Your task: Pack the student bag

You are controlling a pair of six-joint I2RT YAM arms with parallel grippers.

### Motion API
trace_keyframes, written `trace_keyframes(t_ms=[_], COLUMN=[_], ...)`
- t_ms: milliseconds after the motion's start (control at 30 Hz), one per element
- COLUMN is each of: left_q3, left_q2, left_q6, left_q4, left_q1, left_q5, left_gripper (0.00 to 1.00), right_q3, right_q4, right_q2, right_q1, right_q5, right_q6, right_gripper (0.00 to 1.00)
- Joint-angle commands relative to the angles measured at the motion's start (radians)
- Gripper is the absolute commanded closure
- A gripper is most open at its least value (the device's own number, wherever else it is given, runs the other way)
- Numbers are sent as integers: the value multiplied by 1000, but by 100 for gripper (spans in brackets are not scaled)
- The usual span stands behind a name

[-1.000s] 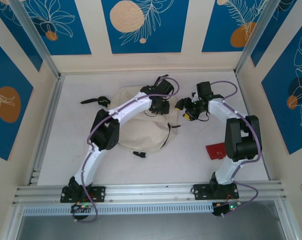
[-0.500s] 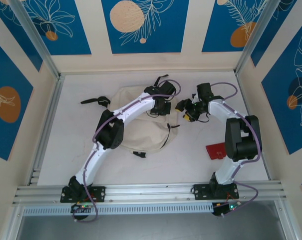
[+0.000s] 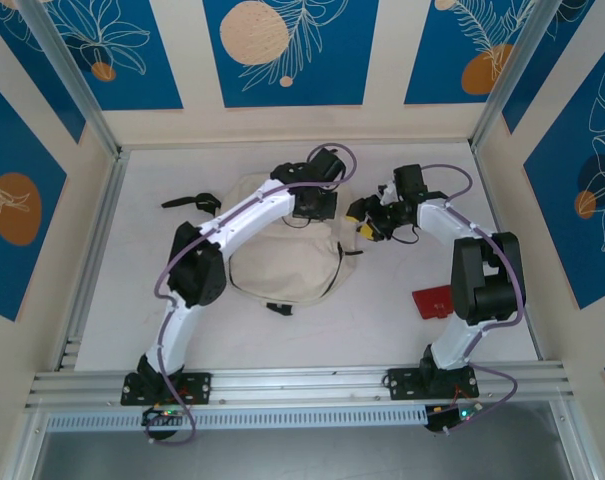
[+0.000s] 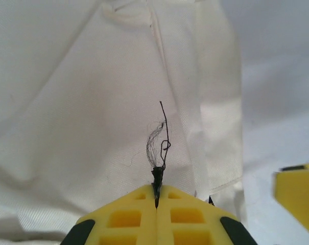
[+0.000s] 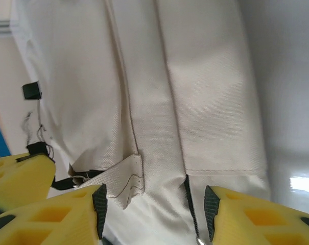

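- The bag (image 3: 282,260) lies flat mid-tabletop (image 3: 132,320), between the two arms
- Left pincer (image 4: 157,196) is clenched on a thin black cord (image 4: 162,148), probably a zip pull, at the bag's far right corner
- Right pincer (image 5: 154,204) is released, its jaws straddling a seamed edge of the cloth beside a black zip line
- The bag looks light, soft and limp: it will sag and fold, not hold a shape
- The cord is frayed and thin, so it may slip or snap; a seam, strap or zip tab looks like a safer grip
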Motion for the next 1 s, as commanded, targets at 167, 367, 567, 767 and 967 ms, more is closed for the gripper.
trace_keyframes(t_ms=[167,367,567,767,967], left_q3=[-83,-107,-130,-130,-137], left_q2=[-53,-55,-68,-99,-152], left_q6=[21,18,18,51,102], left_q4=[69,76,70,13,-73], left_q1=[1,1,2,14,45], left_q5=[-3,0,-35,-126,-223], left_gripper=[100,100,100,100,100], right_q3=[46,107,112,115,126], right_q4=[55,20,33,-32,-147], right_q2=[76,163,192,169,184], right_q1=[48,74,78,78,81], right_q5=[-131,-142,-149,-46,94], right_q6=[46,51,57,43,26], right_gripper=[47,59,84,100,100])
